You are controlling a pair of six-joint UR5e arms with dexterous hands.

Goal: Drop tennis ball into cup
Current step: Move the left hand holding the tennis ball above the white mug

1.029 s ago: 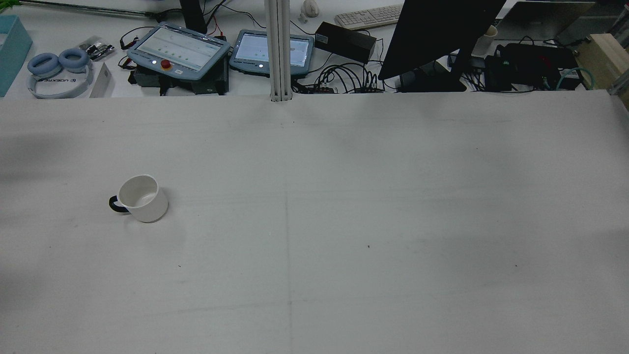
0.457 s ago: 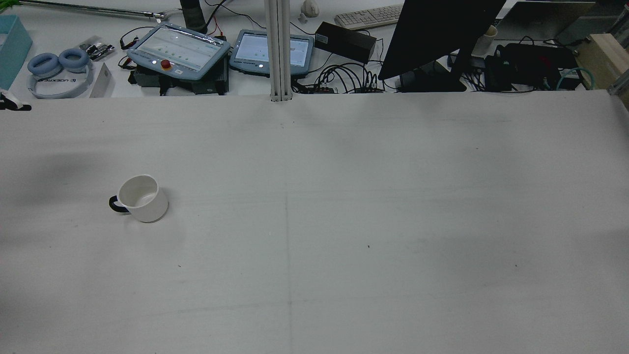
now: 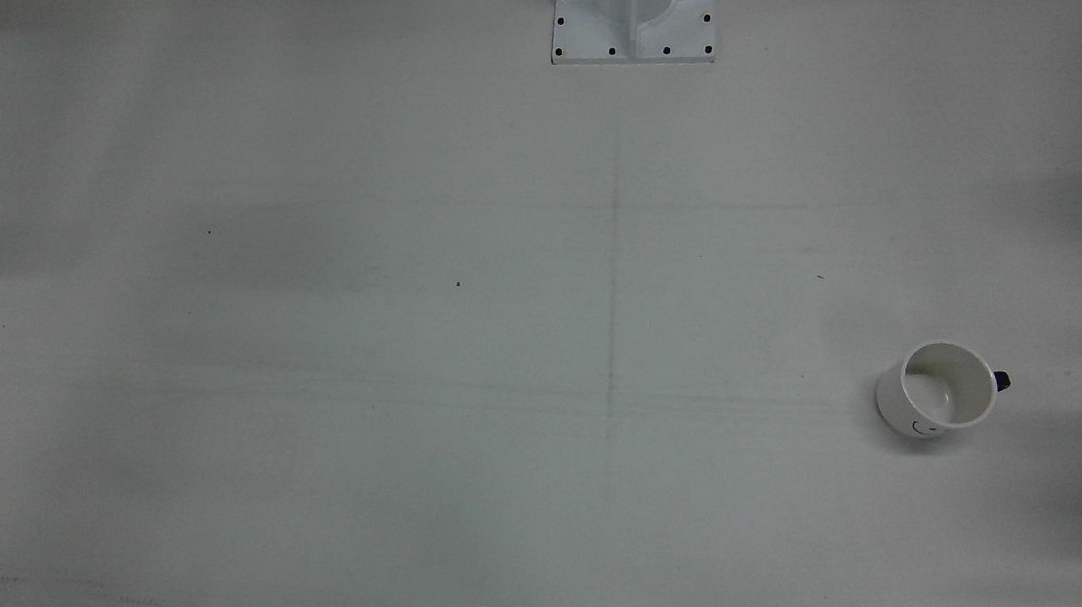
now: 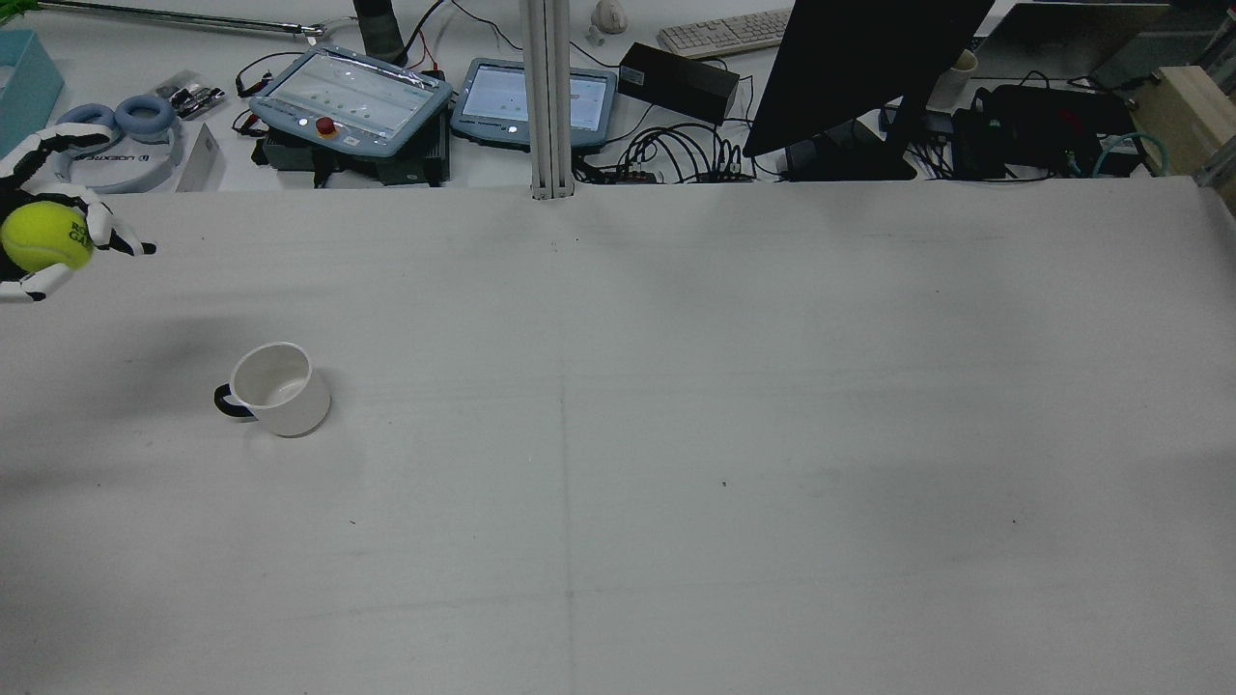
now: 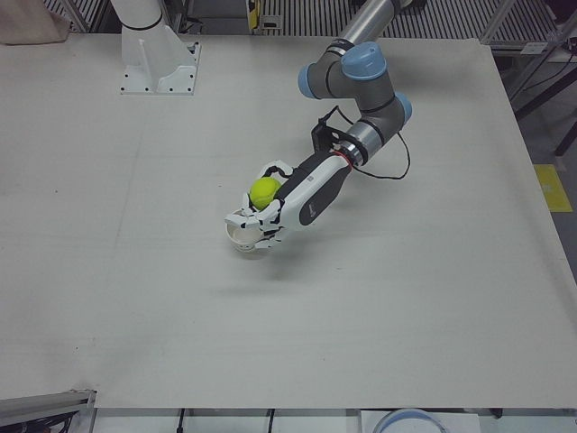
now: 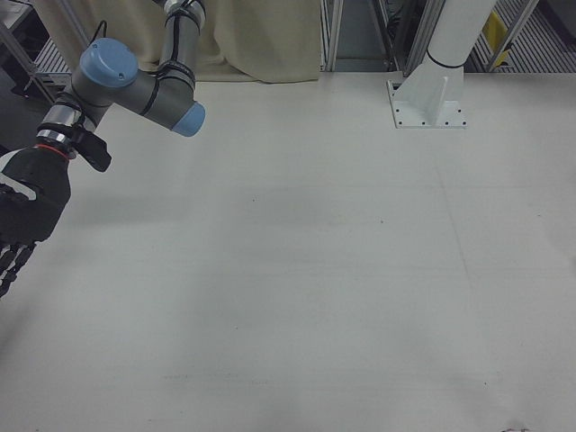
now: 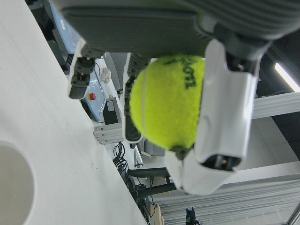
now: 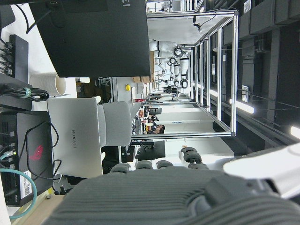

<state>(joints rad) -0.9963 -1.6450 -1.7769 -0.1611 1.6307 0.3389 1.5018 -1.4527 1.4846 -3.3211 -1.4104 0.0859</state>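
Left hand (image 5: 275, 209) is carrying the tennis ball (image 5: 264, 191), fingers (image 7: 225, 112) clamped around it, above the surface (image 4: 676, 434) near the cup (image 4: 275, 388). Transport step. Next: centre the ball over the rim, then spread the fingers. Right hand (image 6: 22, 216) is idling, fingers apart.

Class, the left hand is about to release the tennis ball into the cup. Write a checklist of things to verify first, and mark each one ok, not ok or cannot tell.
1. Tennis ball held securely in the left hand: ok, fingers wrap it.
2. Cup upright, mouth open: ok.
3. Cup empty: ok, the front view shows a bare inside.
4. Ball directly above the cup: not ok; the rear view shows it off to the side, beyond the rim.
5. Right hand clear of the cup: ok, it is at the far side of the table.
6. Height of ball over rim: cannot tell.
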